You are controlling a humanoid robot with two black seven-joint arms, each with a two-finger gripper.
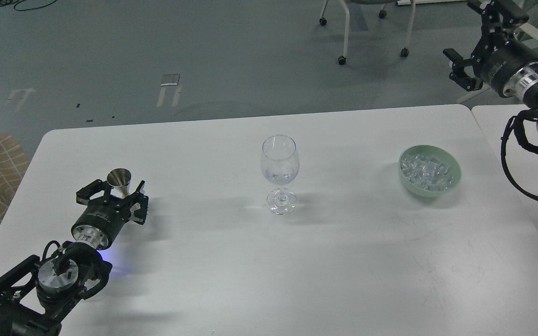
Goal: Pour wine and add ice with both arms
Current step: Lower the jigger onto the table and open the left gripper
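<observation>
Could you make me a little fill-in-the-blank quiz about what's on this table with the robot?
1. The ice lies heaped in a pale ____ bowl.
2. The stemmed glass stands between the jigger and the ____.
3. The left end effector is at the steel ____ on the table.
4. The right end effector is raised and holds ____.

Missing words: green; bowl; jigger; nothing
</observation>
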